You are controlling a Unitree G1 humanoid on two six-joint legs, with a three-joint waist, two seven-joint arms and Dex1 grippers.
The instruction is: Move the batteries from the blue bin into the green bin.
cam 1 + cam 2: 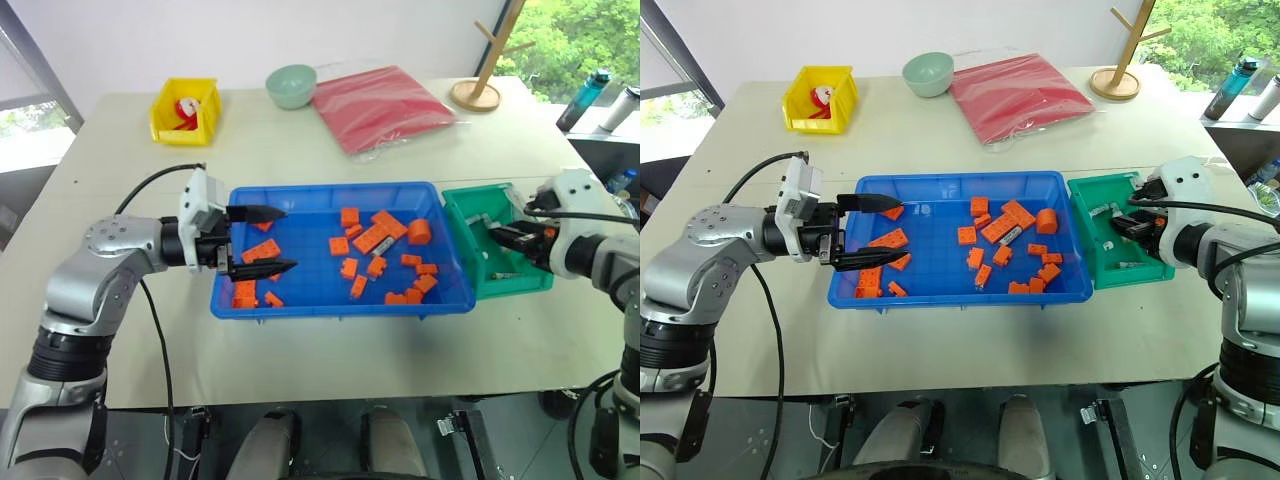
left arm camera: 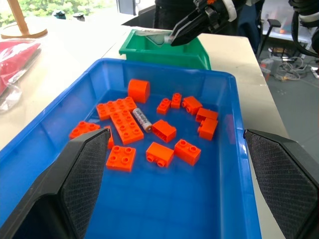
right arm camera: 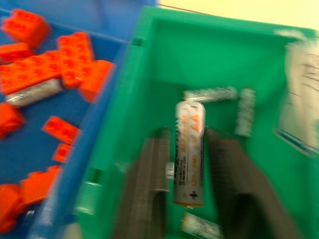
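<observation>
- Right now, blue bin (image 1: 340,298) sits centre frame on the table (image 1: 330,350), green bin (image 1: 478,205) touching its right side.
- Left gripper (image 1: 268,240) at the blue bin's left end, fingers apart, nothing between them; orange bricks (image 1: 372,238) under and beside it.
- Left wrist view: both fingers spread wide over the blue bin.
- Right gripper (image 1: 503,238) over the green bin at right of frame.
- Right wrist view: fingers (image 3: 149,189) parted, one battery (image 3: 189,152) between them, end-on along the fingers; can't tell if it is pinched or loose.
- Other batteries (image 3: 210,93) lie on the green bin's floor, upper middle of that view; another one at bottom edge.
- One battery (image 2: 141,119) in the blue bin, lying beside a long brick, centre of left wrist view.
- Same battery seen in head view, right of bin centre, touching bricks.
- Yellow bin (image 1: 186,110) upper left, pale bowl (image 1: 291,86) top centre, red bag (image 1: 380,105) right of the bowl.
- Wooden stand (image 1: 480,85) upper right.
</observation>
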